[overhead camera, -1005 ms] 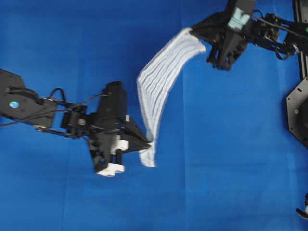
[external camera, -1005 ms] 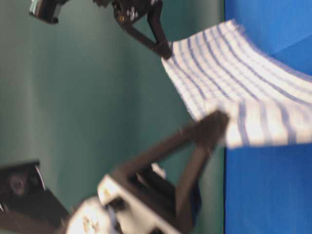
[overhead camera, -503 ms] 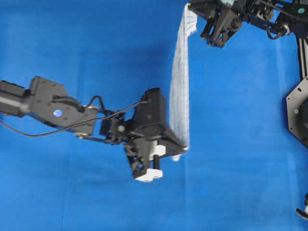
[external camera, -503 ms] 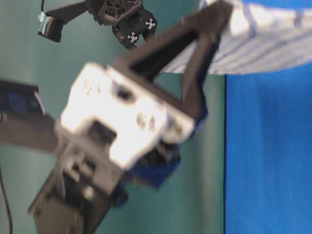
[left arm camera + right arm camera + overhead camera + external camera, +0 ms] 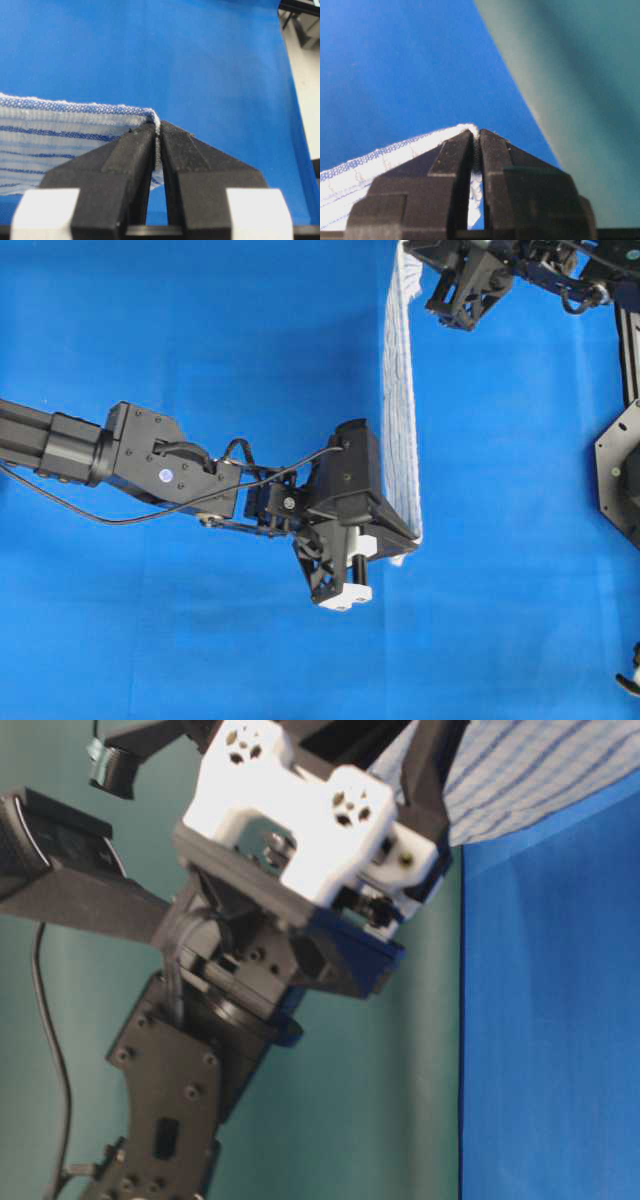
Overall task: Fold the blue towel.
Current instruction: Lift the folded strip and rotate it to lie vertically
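One corner of the blue-striped white towel (image 5: 401, 400) is clamped by the left gripper (image 5: 412, 537); it is stretched taut above the blue table cover (image 5: 200, 330) to the right gripper (image 5: 408, 248), seemingly pinched shut on the far corner.

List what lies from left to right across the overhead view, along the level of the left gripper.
Blue table covering → left arm → left gripper, shut on a corner of the blue-striped white towel → more bare covering → black mount at the right edge.
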